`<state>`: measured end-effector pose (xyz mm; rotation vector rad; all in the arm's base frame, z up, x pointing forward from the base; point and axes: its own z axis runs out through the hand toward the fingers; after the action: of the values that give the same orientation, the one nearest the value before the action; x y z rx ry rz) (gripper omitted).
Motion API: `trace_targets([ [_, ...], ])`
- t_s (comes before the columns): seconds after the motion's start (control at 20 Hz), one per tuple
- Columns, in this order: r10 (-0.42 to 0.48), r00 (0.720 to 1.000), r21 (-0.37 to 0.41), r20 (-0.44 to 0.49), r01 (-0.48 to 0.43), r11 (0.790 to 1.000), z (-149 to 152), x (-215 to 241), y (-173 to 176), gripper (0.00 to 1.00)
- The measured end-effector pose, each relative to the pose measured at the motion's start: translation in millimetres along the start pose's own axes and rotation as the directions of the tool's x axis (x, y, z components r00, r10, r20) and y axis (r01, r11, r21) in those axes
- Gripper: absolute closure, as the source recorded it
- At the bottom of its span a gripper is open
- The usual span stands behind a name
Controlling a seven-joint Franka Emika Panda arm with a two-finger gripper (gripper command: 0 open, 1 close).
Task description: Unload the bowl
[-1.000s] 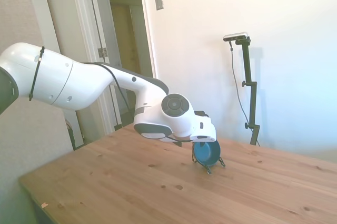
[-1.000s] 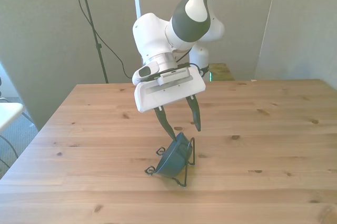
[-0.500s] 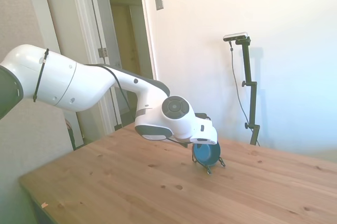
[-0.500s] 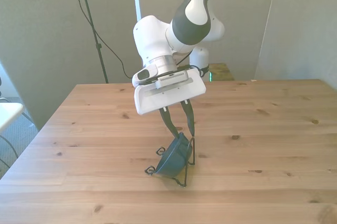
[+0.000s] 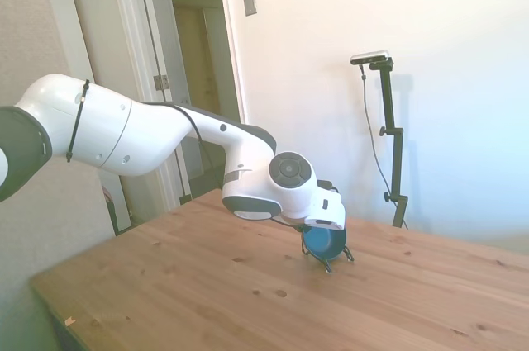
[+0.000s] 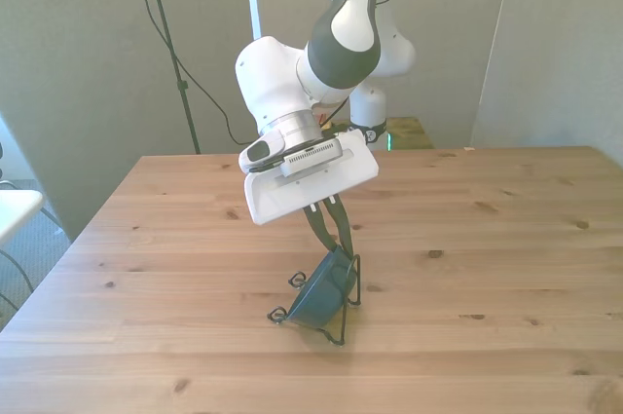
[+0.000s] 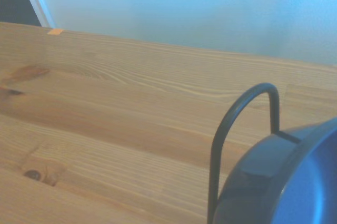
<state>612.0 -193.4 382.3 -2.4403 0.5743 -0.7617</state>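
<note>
While the bowl is still leaning on edge in the black wire stand near the middle of the tabletop, the hand has gone from wide open a second ago to nearly pinched: in the front view the two dark fingers were splayed well apart over the rim, now they stand close together at the bowl's upper rim. The arm has also rolled and pushed in a bit further over the stand in the side view, where the bowl shows teal just under the wrist. Means the grasp phase is basically closing out, lift not started; the bowl hasn't shifted in the stand. From the front view the fingers look clamped on the rim, one either side of the wall, though the contact point itself is small and partly hidden, so that's a judgement. The wrist view shows the bowl's rim right up close with a loop of the wire stand behind it, both sitting over bare wood.
</note>
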Motion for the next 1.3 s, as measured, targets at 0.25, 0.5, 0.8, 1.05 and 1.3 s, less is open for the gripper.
trace_targets([
  [0.25,-0.002,1.0,0.002,-0.005,0.002,1.0,-2.3,2.6,-0.8,1.0],
  [0.5,-0.007,1.0,0.012,-0.02,0.007,1.0,-12.1,6.7,-4.3,1.0],
  [0.8,-0.058,0.995,0.055,-0.075,0.062,0.997,-50.9,2.0,-26.4,1.0],
  [1.05,-0.235,0.969,0.083,-0.079,0.241,0.967,-76.2,-52.3,-67.6,1.0],
  [1.3,-0.38,0.925,0.06,-0.017,0.38,0.923,-68.3,-115.3,-79.0,1.0],
])
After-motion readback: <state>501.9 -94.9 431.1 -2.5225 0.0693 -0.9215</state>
